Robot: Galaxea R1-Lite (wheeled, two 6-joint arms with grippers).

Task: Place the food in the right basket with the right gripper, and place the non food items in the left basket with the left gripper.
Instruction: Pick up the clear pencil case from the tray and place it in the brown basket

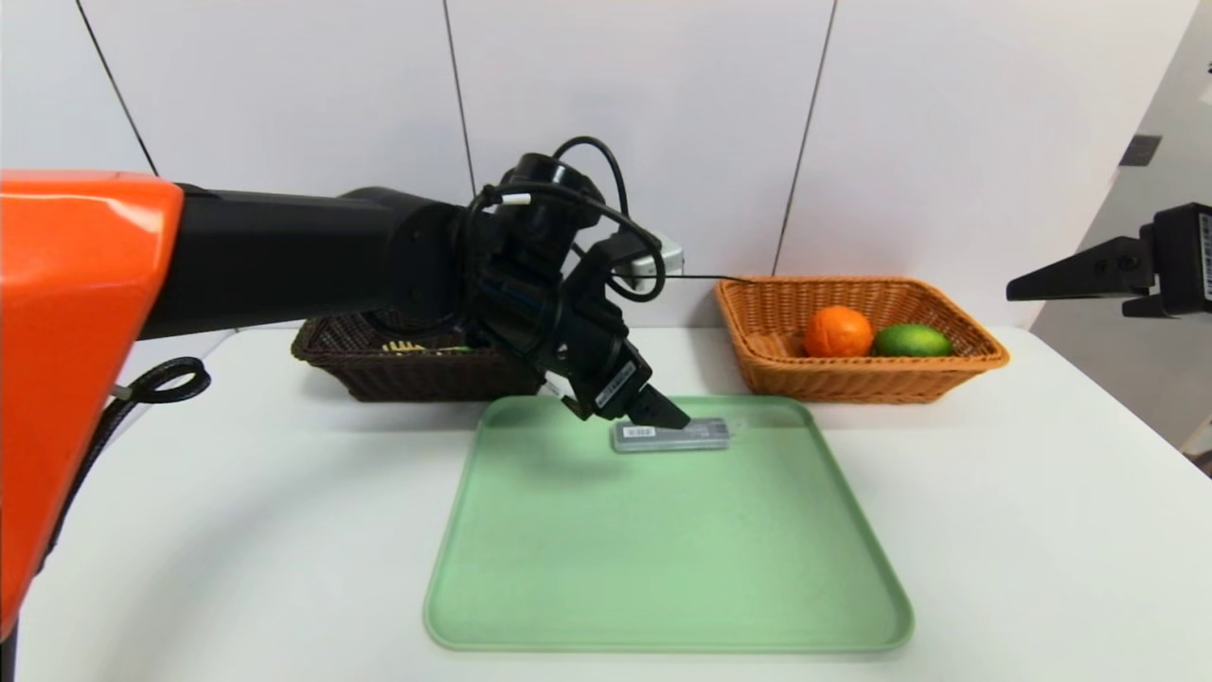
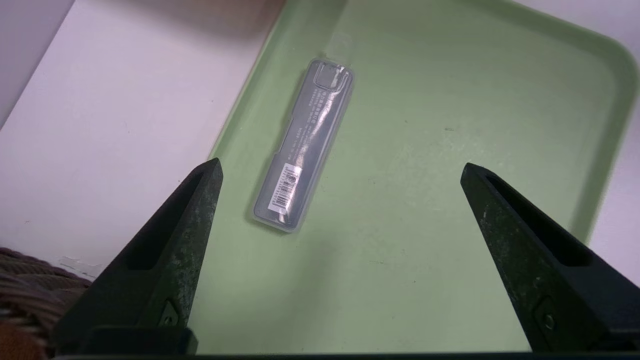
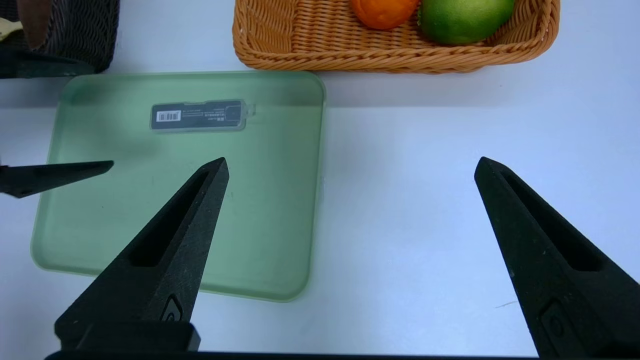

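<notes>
One grey case (image 1: pixel 670 435) is lying at the far edge of one green tray (image 1: pixel 663 587). Two baskets: brown basket (image 1: pixel 417 374) left, orange basket (image 1: pixel 857 374) right, holding two fruits. The left gripper (image 2: pixel 340 172) is hovering wide apart over the case; the right gripper (image 3: pixel 350 165) is waiting spread at the right above the white table (image 1: pixel 1042 521).

Your left gripper (image 1: pixel 668 412) hangs over the far edge of the tray (image 1: pixel 663 587), with the flat case (image 1: pixel 670 435) lying on the tray just below and ahead of its fingertips; behind it and to its left sits the left basket (image 1: pixel 379 369); to its right, beyond the tray's far right corner, stands the right basket (image 1: pixel 857 374), holding the orange (image 1: pixel 837 332) with the lime (image 1: pixel 911 340) just right of it. Your right gripper (image 1: pixel 1018 286) hangs well to the right, past the right basket.
</notes>
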